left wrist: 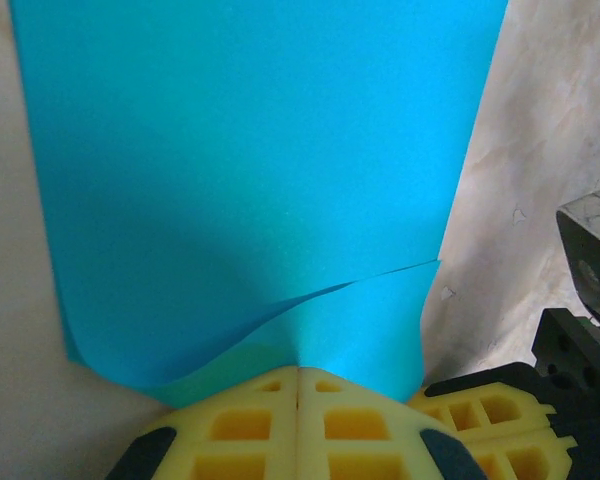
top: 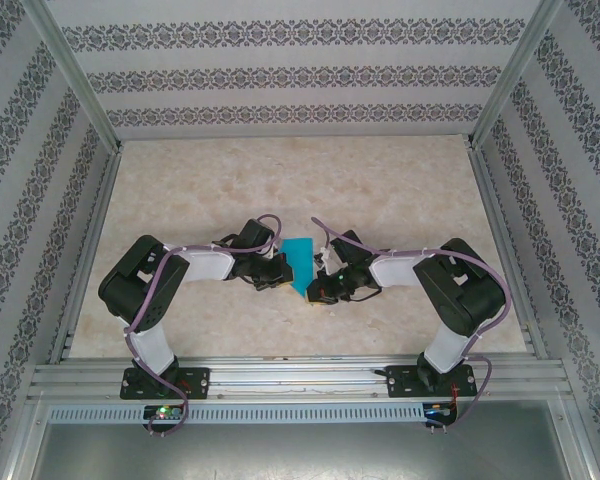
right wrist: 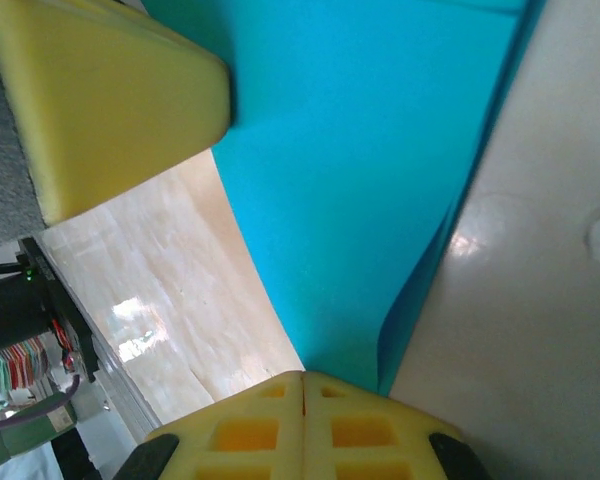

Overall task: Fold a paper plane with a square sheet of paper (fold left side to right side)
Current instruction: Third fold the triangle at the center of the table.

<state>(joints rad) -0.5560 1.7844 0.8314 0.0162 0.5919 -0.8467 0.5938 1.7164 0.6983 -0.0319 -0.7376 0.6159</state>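
Observation:
The square sheet of paper point(top: 300, 258) is teal-blue and doubled over into a narrow strip between the two arms at the table's middle. In the left wrist view the paper point(left wrist: 260, 170) shows two layers, the upper one bowed up near my left gripper point(left wrist: 298, 372), whose yellow jaws are shut on its near edge. My right gripper point(right wrist: 302, 378) is shut on a corner of the paper point(right wrist: 360, 150), where the layers gape slightly. From above, the left gripper point(top: 279, 277) and right gripper point(top: 316, 292) flank the sheet. The right gripper's fingers point(left wrist: 485, 405) lie close beside the left jaws.
The beige marbled tabletop point(top: 380, 190) stretches behind the arms, walled by patterned panels point(top: 280, 75) on three sides. An aluminium rail point(top: 300, 378) carrying both arm bases runs along the near edge. One left finger point(right wrist: 110, 100) crosses the right wrist view's upper left.

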